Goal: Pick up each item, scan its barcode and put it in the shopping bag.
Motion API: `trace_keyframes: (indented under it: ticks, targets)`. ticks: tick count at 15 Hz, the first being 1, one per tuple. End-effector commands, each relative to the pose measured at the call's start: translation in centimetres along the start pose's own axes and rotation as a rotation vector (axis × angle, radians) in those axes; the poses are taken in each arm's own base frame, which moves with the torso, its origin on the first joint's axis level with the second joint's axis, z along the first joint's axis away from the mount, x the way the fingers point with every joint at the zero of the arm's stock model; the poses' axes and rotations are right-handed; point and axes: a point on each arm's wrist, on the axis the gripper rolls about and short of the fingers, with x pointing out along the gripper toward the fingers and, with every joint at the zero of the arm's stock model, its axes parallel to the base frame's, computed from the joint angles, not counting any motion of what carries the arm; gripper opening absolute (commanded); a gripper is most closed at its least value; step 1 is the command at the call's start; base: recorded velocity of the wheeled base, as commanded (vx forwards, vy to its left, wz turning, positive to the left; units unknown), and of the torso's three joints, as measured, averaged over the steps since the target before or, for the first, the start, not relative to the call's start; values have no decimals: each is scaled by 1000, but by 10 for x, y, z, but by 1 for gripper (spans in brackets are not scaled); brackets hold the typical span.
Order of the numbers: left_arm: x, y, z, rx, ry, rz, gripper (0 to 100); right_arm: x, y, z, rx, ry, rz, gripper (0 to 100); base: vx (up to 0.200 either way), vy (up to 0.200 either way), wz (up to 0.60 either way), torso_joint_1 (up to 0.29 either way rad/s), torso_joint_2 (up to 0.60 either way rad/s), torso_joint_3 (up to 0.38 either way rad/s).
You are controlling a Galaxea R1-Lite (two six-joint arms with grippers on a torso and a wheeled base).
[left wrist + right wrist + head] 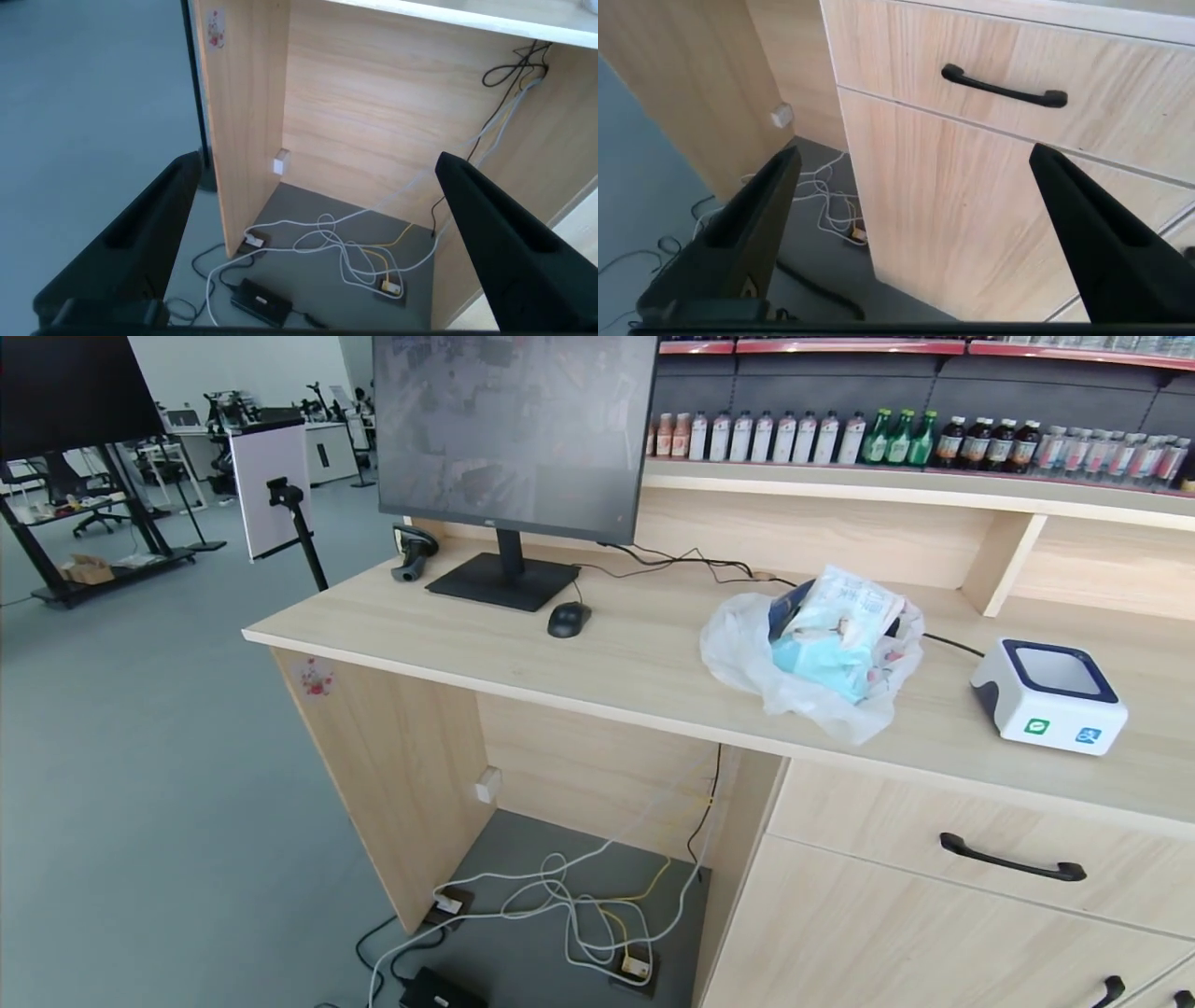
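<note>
- Currently the left gripper (pixel 313 163) hangs low before the desk's knee-hole, spread wide and empty; lifting carelessly, it could snag the loose cables (pixel 346 252).
- The shopping bag (pixel 794 695) lies slumped on the counter (pixel 644 663), packets (pixel 836 635) inside it; catching the limp plastic might spill them.
- The scanner box (pixel 1047 695) stands near it and could get knocked.
- The right gripper (pixel 913 154), likewise wide open and empty, faces the drawers and could strike the handle (pixel 1004 86).

Shop; checkout counter (pixel 597 653); stocked shelf (pixel 896 476)
</note>
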Motion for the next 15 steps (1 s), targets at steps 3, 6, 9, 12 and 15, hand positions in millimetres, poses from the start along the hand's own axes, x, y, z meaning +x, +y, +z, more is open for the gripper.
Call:
trace_keyframes:
  ticks: [3, 6, 9, 12, 15]
  targets:
    - [0, 0, 0, 0, 1, 0, 100, 0, 0, 0, 1, 2, 1, 100, 0, 0, -600, 7, -4, 2]
    - [0, 0, 0, -1, 1, 0, 100, 0, 0, 0, 1, 4, 1, 100, 0, -67, -600, 7, 2, 5]
    - [0, 0, 0, -1, 1, 0, 100, 0, 0, 0, -1, 4, 1, 100, 0, -200, 0, 2, 4, 1]
    - [0, 0, 0, -1, 1, 0, 100, 0, 0, 0, -1, 4, 1, 100, 0, -200, 0, 7, 2, 7]
    - [0, 0, 0, -1, 1, 0, 100, 0, 0, 0, -4, 4, 1, 100, 0, -200, 0, 5, 2, 1]
